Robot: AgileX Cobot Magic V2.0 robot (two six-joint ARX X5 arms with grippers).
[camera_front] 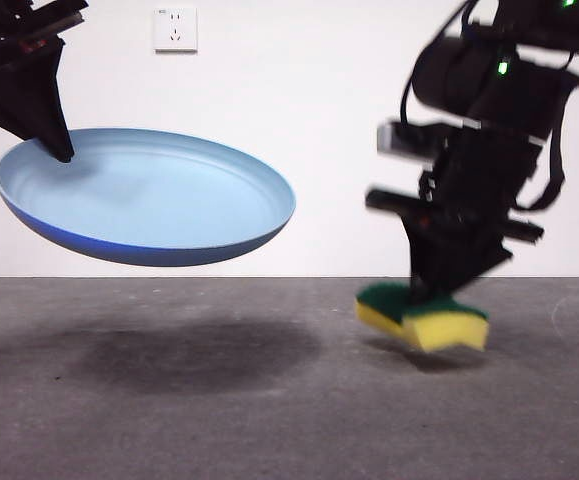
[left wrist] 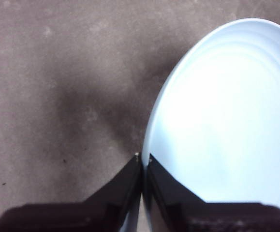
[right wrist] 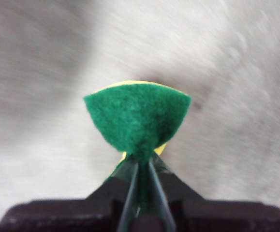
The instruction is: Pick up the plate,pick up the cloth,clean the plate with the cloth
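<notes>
The light blue plate (camera_front: 149, 195) hangs tilted in the air at the left of the front view, well above the table. My left gripper (camera_front: 61, 152) is shut on its left rim; the left wrist view shows the jaws pinching the rim of the plate (left wrist: 227, 111) at the gripper (left wrist: 143, 158). The cloth, a yellow sponge with a green scouring layer (camera_front: 424, 315), hangs just above the table at the right. My right gripper (camera_front: 431, 290) is shut on it from above. In the right wrist view the sponge's green face (right wrist: 137, 116) is squeezed in the gripper (right wrist: 142, 162).
The grey table (camera_front: 269, 400) carries the plate's dark shadow under the plate. A white wall with a socket (camera_front: 175, 28) stands behind.
</notes>
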